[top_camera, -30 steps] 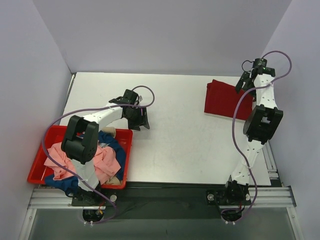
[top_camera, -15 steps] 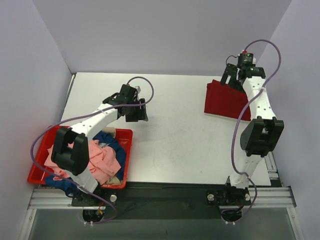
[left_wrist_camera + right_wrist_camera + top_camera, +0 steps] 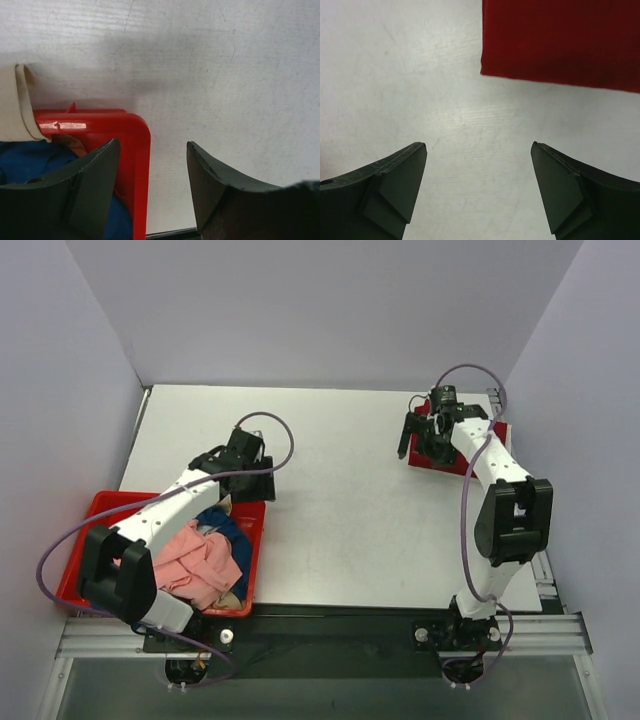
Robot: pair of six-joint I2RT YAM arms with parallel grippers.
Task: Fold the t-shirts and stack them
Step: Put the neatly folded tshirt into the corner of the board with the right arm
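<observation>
A folded dark red t-shirt [image 3: 447, 462] lies at the far right of the table; its near left corner shows in the right wrist view [image 3: 560, 40]. My right gripper [image 3: 416, 440] [image 3: 477, 145] is open and empty over bare table just off that corner. Pink [image 3: 195, 565], blue [image 3: 228, 525] and beige [image 3: 222, 502] t-shirts lie crumpled in the red bin. My left gripper [image 3: 248, 485] [image 3: 152, 145] is open and empty above the bin's far right corner, with blue cloth [image 3: 30, 160] and beige cloth [image 3: 17, 105] beside it. No white t-shirt shows.
The red plastic bin [image 3: 75, 570] [image 3: 135, 125] sits at the near left of the white table [image 3: 340, 510]. Grey walls close in the left, back and right. A black rail runs along the table's near edge.
My left gripper has moved up and left toward the bin's far right corner. My right gripper has swung left across the dark red t-shirt to its left edge.
</observation>
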